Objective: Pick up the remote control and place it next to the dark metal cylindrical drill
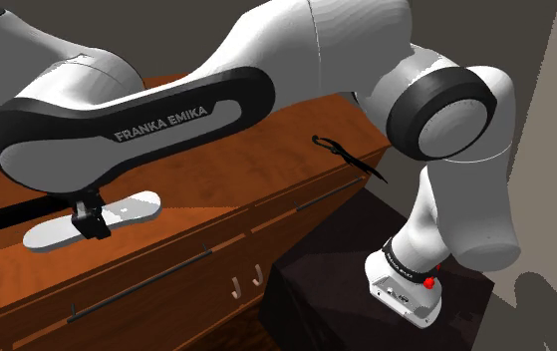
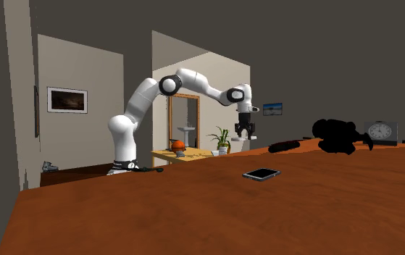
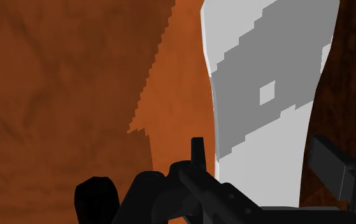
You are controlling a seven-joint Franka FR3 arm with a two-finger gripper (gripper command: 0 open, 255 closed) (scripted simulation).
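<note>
Beside the dark stand (image 1: 326,279), a thin black object (image 1: 338,150) lies on the reddish-brown tabletop (image 1: 216,189). Farther along, the white remote control (image 1: 132,209) is held up off the same tabletop, the black claw (image 1: 89,227) hanging just over it, its fingers on either side, clasping it.

The white arm (image 1: 296,60) goes up, bends at the elbow and reaches far out sideways. Its wrist points straight down. The black pincer (image 1: 89,221) hangs low, its two fingers (image 3: 97,198) wide apart.
</note>
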